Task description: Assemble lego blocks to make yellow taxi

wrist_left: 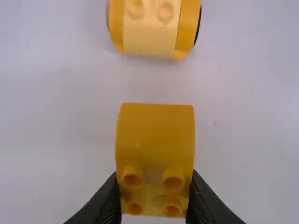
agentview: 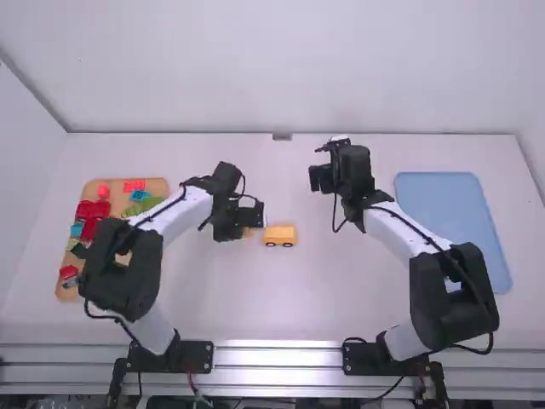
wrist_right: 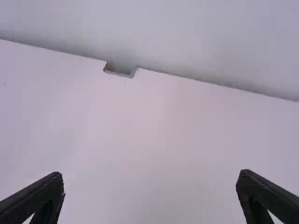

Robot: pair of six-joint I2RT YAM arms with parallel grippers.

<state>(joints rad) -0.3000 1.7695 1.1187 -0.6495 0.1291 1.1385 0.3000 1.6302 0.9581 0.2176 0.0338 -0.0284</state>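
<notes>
In the high view my left gripper (agentview: 254,223) is just left of a yellow car base with dark wheels (agentview: 279,236), which stands on the table. The left wrist view has my left gripper (wrist_left: 153,198) shut on a yellow block (wrist_left: 155,135) with several studs. Beyond that block lies the studded yellow car base (wrist_left: 152,32), a gap apart from it. My right gripper (agentview: 319,166) is over the back of the table, right of the middle; in the right wrist view my right gripper (wrist_right: 149,184) stands wide open, holding nothing.
A wooden tray (agentview: 162,184) with red, green and blue pieces lies at the left, partly under the left arm. At the right is a blue tray (agentview: 451,213), beside the right arm. A small notch (wrist_right: 120,71) marks the table's back edge.
</notes>
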